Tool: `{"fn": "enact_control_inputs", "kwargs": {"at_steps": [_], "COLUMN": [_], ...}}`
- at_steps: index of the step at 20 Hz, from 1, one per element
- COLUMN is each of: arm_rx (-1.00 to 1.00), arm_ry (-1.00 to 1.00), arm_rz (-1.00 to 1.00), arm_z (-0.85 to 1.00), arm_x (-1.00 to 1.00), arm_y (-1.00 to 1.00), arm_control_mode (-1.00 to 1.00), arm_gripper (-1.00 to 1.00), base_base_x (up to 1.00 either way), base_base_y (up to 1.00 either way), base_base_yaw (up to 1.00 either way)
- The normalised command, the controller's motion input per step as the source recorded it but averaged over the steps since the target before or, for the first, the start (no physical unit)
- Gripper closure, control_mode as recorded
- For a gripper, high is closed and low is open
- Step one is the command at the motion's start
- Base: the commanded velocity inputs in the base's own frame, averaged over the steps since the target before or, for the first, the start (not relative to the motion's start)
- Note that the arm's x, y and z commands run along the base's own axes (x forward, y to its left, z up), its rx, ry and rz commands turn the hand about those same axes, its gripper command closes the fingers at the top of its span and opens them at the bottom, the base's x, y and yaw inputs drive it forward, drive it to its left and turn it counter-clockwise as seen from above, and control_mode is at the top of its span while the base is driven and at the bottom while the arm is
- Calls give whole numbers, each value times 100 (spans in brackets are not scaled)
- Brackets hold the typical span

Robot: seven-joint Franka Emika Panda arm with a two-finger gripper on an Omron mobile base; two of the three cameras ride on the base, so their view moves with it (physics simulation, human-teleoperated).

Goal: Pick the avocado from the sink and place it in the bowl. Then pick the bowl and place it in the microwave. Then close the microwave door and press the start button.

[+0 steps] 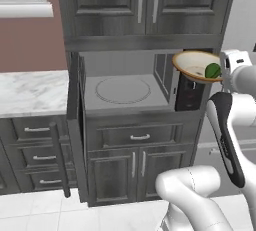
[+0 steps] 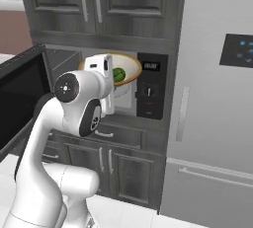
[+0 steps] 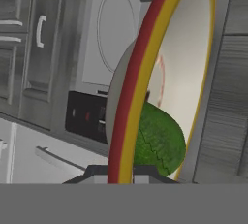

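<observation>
grey wood cabinets behind gripper clamped on round bowl holding bumpy avocado

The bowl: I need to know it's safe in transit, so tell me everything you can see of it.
The bowl is shallow and wide, tan outside with a red-and-yellow rim and a cream inside. It is held off the ground, tilted, in front of the open microwave, by the gripper shut on its rim. The avocado rests inside against its lower wall.
</observation>
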Motion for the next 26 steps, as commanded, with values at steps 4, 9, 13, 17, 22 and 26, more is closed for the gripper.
{"fn": "enact_control_inputs", "kwargs": {"at_steps": [4, 9, 13, 17, 22, 26], "arm_rx": [0, 0, 0, 0, 0, 0], "arm_ry": [0, 0, 0, 0, 0, 2], "arm_rz": [0, 0, 0, 0, 1, 9], "arm_z": [0, 0, 0, 0, -8, -55], "arm_x": [0, 0, 0, 0, 0, 0], "arm_y": [0, 0, 0, 0, 0, 28], "arm_control_mode": [100, 100, 100, 100, -100, -100], "arm_gripper": [100, 100, 100, 100, 100, 100], "base_base_x": [6, 25, 16, 2, -1, 0], "base_base_y": [-7, -7, 0, -21, -9, 0], "base_base_yaw": [6, 1, 2, 3, 3, 0]}}
